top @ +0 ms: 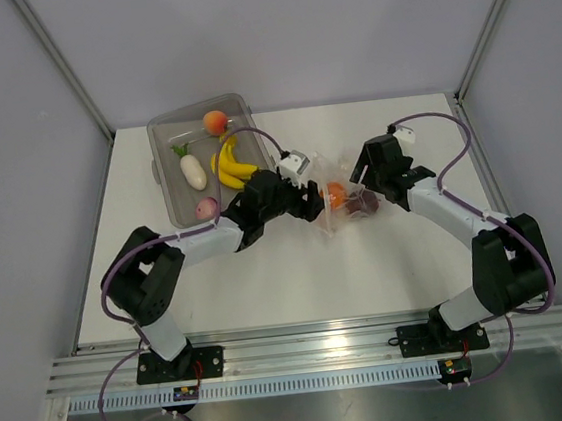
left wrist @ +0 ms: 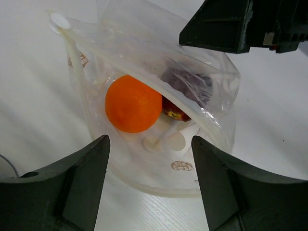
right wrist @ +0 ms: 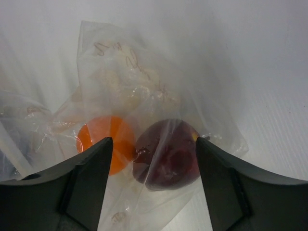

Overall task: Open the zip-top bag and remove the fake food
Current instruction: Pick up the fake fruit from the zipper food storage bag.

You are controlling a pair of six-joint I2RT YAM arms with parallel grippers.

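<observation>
The zip-top bag (top: 339, 206) lies crumpled on the table between my two grippers. In the left wrist view the zip-top bag (left wrist: 159, 168) has its mouth gaping toward the camera. Inside it are an orange (left wrist: 133, 103), a dark red apple (left wrist: 174, 112) and a dark round piece (left wrist: 188, 83). My left gripper (left wrist: 150, 163) is open, its fingers either side of the bag's near lip without pinching it. My right gripper (right wrist: 154, 163) is also open and hangs over the bag's closed end. There the dark red apple (right wrist: 168, 156) and the orange (right wrist: 120, 137) show through the film.
A clear-grey tub (top: 166, 172) stands at the back left. It holds a peach (top: 215, 122), a white radish (top: 192, 169), a banana bunch (top: 233, 163) and a pinkish fruit (top: 206, 208). My left arm reaches past the tub's near corner. Grey walls close in the table.
</observation>
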